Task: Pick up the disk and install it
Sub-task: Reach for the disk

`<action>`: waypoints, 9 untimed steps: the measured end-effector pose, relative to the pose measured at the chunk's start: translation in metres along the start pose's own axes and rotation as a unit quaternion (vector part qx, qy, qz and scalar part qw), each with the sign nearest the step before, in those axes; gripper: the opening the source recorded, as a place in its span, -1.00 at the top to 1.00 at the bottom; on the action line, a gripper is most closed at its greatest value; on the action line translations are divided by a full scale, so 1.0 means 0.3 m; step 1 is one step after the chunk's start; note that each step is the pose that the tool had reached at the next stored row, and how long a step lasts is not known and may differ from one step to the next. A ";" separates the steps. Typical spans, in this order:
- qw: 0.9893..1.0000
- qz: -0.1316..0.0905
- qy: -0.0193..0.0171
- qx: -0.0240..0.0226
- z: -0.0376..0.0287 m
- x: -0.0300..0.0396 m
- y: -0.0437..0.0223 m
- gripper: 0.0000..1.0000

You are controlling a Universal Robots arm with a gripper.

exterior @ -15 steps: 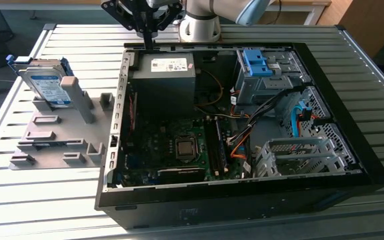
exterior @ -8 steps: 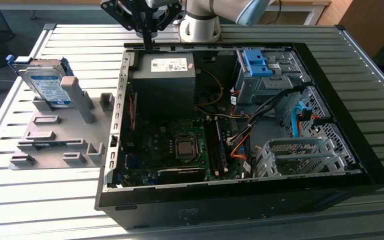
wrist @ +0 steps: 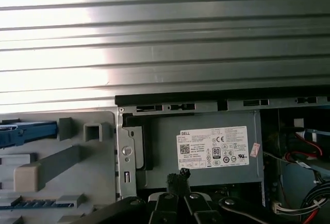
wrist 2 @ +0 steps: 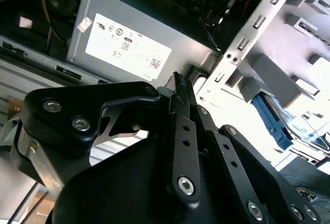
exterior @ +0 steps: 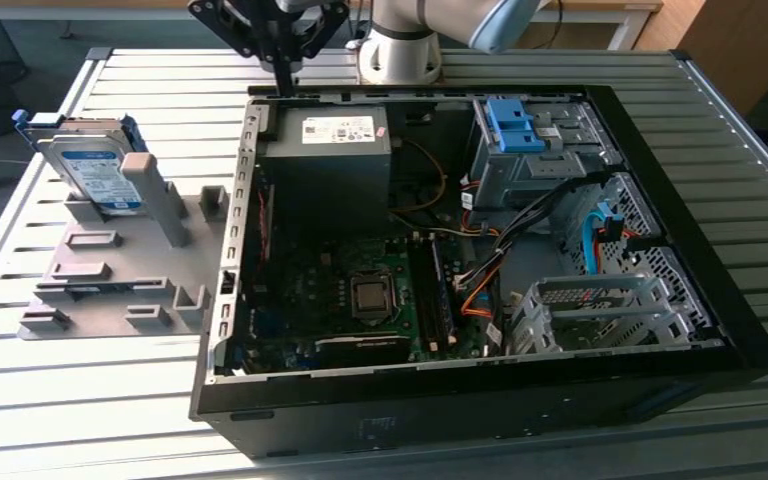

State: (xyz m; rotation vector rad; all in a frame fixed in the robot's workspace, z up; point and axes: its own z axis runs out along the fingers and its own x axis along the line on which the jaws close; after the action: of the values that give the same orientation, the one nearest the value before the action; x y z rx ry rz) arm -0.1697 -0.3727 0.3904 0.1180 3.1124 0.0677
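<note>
Disk propped on the fixture plate — at the exterior view's left of the computer case

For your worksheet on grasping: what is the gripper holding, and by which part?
Nothing: the gripper is empty, and the disk stands in its grey fixture.

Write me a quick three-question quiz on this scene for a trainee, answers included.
1. True or false: the gripper is holding the disk.
2. Where is the disk? A) standing in the grey fixture, on the exterior view's left of the computer case; B) inside the computer case; C) lying flat on the power supply.
3. Fill the blank: the gripper hangs by the power supply, its jaws ____.
Key: 1 false. 2 A. 3 shut.
</note>
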 end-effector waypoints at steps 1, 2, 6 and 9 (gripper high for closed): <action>1.000 0.000 0.000 0.000 0.000 0.010 0.001 0.79; 1.000 0.000 0.000 0.000 0.000 0.020 0.002 0.79; 1.000 0.000 0.000 0.000 0.000 0.063 0.001 0.79; 1.000 0.000 0.000 0.000 0.001 0.091 0.001 0.79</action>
State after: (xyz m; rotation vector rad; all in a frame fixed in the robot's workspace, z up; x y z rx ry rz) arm -0.1970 -0.3704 0.3894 0.1183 3.1125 0.0676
